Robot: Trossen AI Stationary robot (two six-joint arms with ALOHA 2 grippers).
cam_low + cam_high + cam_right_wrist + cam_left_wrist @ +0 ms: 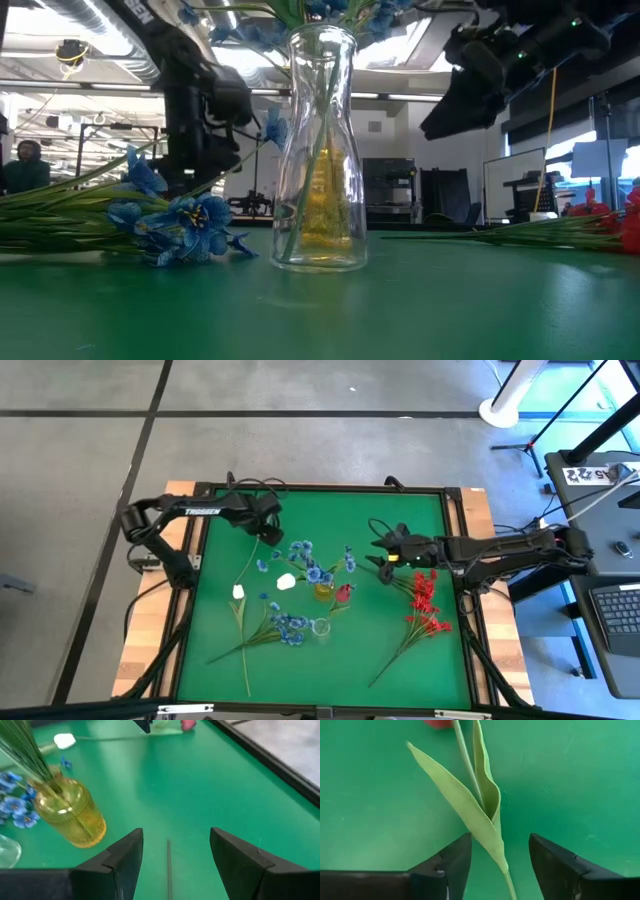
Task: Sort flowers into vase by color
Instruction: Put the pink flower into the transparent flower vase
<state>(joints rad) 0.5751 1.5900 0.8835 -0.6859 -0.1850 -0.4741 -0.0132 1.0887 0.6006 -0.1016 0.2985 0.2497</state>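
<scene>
My left gripper point(263, 532) point(500, 845) hangs open near the table's far left. Its fingers stand on either side of a thin green stem with long leaves point(485, 805) that lies on the cloth, touching nothing. A red bud point(440, 722) shows at the stem's end. My right gripper point(378, 556) point(175, 837) is open above the cloth, right of the yellow vase point(75, 820) point(323, 591), which holds blue sprays point(315, 565). A thin stem point(168, 865) lies below its fingers. A white bud, a blue spray point(288, 626) and red sprays point(424, 605) lie flat.
A clear glass vase point(320, 627) point(320, 150) stands upright near the table's middle, in front of the yellow vase. A red bud point(343, 595) shows beside the yellow vase. The green cloth has a raised dark rim point(330, 488). A laptop point(615, 610) sits off the table's right.
</scene>
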